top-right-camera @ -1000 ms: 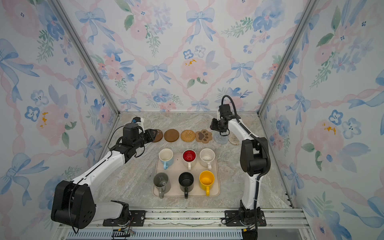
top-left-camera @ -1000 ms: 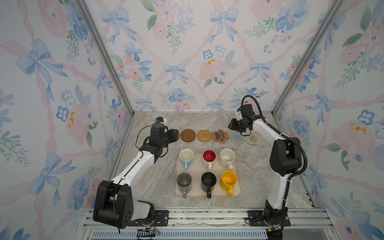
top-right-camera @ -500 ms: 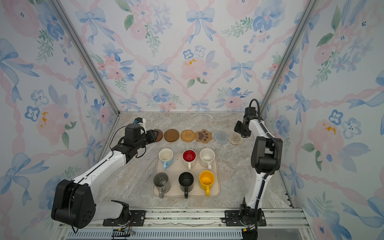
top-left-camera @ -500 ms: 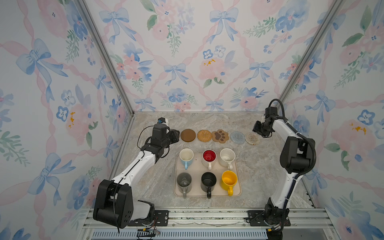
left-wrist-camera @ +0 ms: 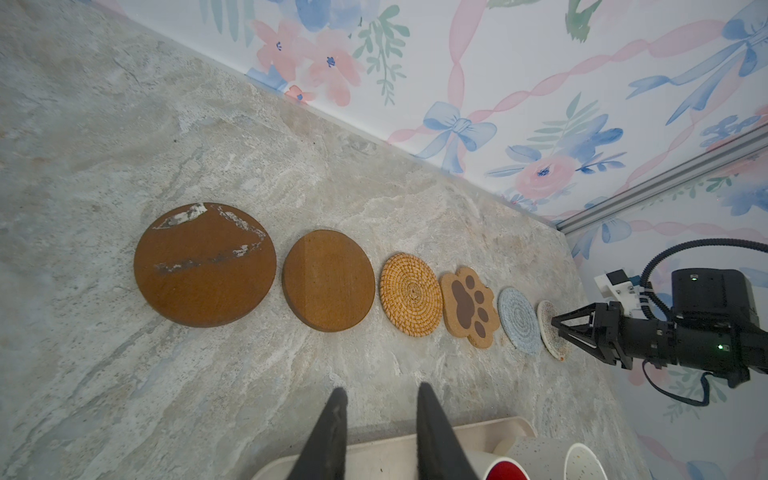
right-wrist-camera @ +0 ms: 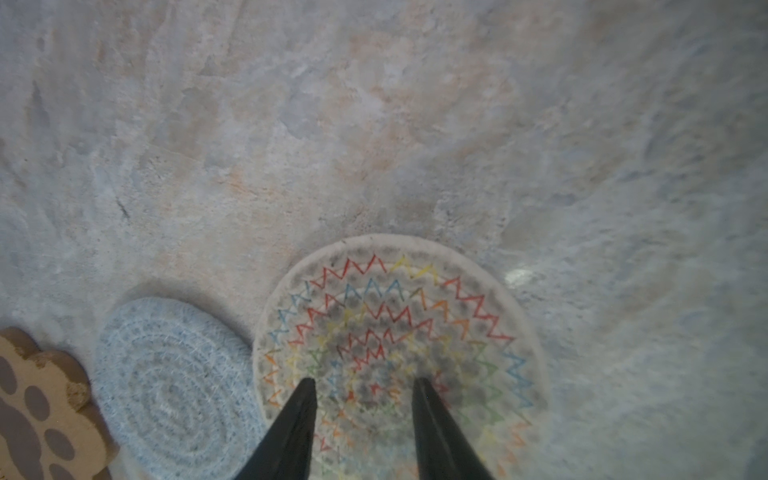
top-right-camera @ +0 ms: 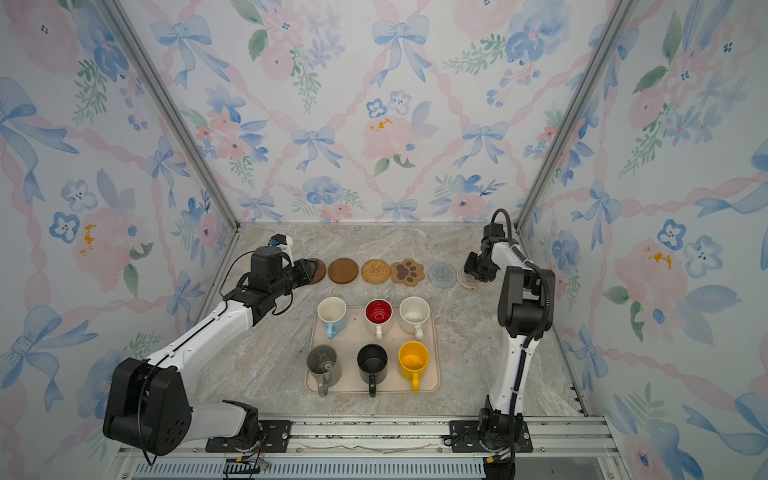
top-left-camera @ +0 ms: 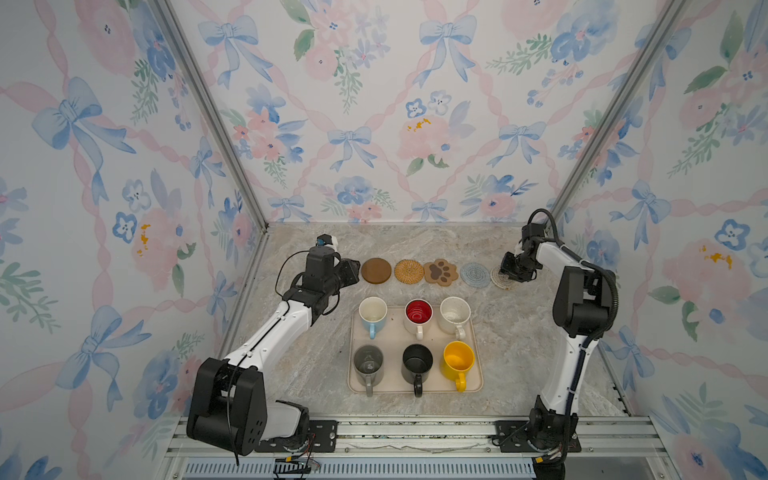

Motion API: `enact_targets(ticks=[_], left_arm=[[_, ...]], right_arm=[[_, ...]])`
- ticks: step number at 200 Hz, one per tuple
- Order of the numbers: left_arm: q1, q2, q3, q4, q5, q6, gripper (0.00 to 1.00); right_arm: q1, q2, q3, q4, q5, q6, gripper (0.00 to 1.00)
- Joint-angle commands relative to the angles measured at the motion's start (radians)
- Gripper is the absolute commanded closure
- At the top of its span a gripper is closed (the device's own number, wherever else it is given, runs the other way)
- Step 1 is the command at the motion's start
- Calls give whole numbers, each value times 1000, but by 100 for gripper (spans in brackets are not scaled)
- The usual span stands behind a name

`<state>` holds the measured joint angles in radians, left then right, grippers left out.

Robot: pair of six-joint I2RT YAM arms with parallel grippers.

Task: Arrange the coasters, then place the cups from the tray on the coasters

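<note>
Six coasters lie in a row at the back: a brown disc [left-wrist-camera: 203, 266], a second brown disc [top-left-camera: 376, 271], a rattan round [top-left-camera: 409, 271], a paw shape [top-left-camera: 440, 272], a blue-grey round [top-left-camera: 475, 274] and a cream round [right-wrist-camera: 395, 332]. My right gripper [right-wrist-camera: 363, 386] hangs open just over the cream round, holding nothing. My left gripper [left-wrist-camera: 380, 395] is open and empty, beside the leftmost brown disc [top-right-camera: 318, 270], which it hides in a top view. On the beige tray [top-left-camera: 395, 338] stand light blue [top-left-camera: 372, 312], red-inside [top-left-camera: 418, 313], speckled [top-left-camera: 455, 313], grey [top-left-camera: 368, 361], black [top-left-camera: 417, 360] and yellow [top-left-camera: 458, 358] cups.
Flowered walls close the marble table at the back and both sides. The right arm's elbow [top-left-camera: 582, 299] rises to the right of the tray. Bare marble runs between the coaster row and the tray, and on both sides of the tray.
My right gripper swung right from the blue-grey round, passed beyond the cream round, then came back over it. The left arm has hardly moved.
</note>
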<state>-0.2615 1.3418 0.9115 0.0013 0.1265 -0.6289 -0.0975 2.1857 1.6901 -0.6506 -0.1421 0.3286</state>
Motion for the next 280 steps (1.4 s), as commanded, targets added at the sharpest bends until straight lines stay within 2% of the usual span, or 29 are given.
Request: enact_targets(ticks=[1,107,136,178,239,280], left_arm=[[-3,14,29,-5,-7,23,74],[-3,-2,23,-15,-23,32,73],[-4,2,32,-15,-21,32,73],[-8,5,53,-15,-18,35,74],[-16,-19,99,-15,-52,62,73],[-46,-37,104,-13,-114,89,73]], right_arm=[[30,35,-1,-21,-14,-5,59],[54,20,10,0,-2,8,58],[45,-54,-8,56,-11,13,47],[34,-152,-17,124,-70,22,39],[60,-354,-144,140,-103,15,40],[153,-568,-309,110,-73,-27,41]])
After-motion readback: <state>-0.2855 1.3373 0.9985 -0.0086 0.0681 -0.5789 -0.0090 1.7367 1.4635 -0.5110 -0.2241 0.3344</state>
